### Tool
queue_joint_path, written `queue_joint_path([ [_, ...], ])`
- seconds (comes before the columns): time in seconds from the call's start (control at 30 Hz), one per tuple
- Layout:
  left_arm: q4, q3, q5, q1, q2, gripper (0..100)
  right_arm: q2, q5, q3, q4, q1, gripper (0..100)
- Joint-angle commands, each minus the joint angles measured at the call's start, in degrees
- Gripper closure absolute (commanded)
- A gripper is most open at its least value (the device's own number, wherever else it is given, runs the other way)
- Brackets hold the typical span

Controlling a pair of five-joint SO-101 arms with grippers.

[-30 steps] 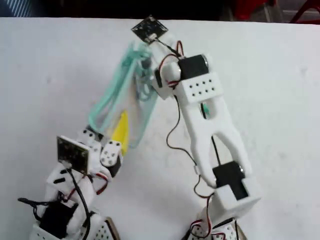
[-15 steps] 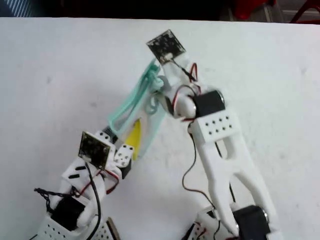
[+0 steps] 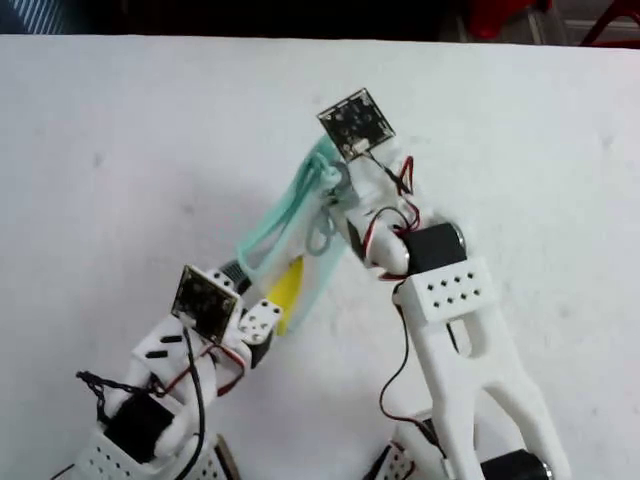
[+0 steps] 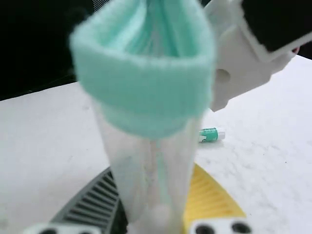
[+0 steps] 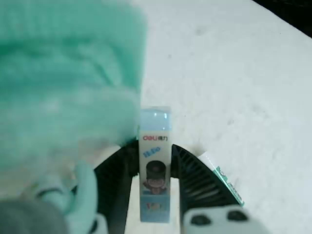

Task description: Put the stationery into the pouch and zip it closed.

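Right gripper (image 5: 152,158) is clamped on a small light-blue stick (image 5: 155,131) with a cartoon label, just beside the teal-edged clear pouch (image 5: 63,73). Left gripper (image 4: 156,204) is clamped on the pouch's other end, grey ribbed jaw on one side, yellow jaw on the other. In the high view the pouch spans between the two grippers near mid-table. The left wrist view shows a green-white tube (image 4: 210,133) lying on the table beyond. White table (image 3: 520,130), faintly speckled. Dark room strip (image 3: 200,15) behind its far edge, with a red object (image 3: 500,15) there.

I log this as a robotics lab bench: plain white tabletop (image 3: 120,120), two white 3D-printed plastic arms (image 3: 455,330) with exposed red and black wiring (image 3: 403,350) and bare square circuit boards (image 3: 356,122).
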Motion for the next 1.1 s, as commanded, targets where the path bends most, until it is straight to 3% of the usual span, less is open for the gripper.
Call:
queue_joint_path([
  [0.0,0.09,-0.88,-0.44,-1.71,-0.66,89,-2.95,-0.18,-0.53,-1.63,1.19,98.1],
  [0.3,3.87,-3.43,-0.44,-3.65,-0.66,84,-24.22,-0.53,-0.44,-0.75,6.9,98.1],
  [0.4,4.13,-3.6,-0.44,-3.65,-0.66,84,-34.15,-0.62,-0.62,-1.1,4.35,98.1],
  [0.5,4.13,-3.6,-0.44,-3.65,-0.66,84,-40.31,-0.62,-1.76,-1.19,-4.09,98.1],
  [0.63,4.66,-3.52,-0.44,-3.65,-0.66,84,-38.81,-0.26,-5.01,-1.19,-14.37,98.1],
  [0.97,5.01,-3.25,-0.44,-3.91,-0.66,84,-24.13,-0.97,-11.25,-1.71,-21.32,98.1],
  [1.07,5.01,-3.25,-0.44,-4.0,-0.66,84,-21.58,-8.26,-12.57,-0.66,-21.14,98.1],
])
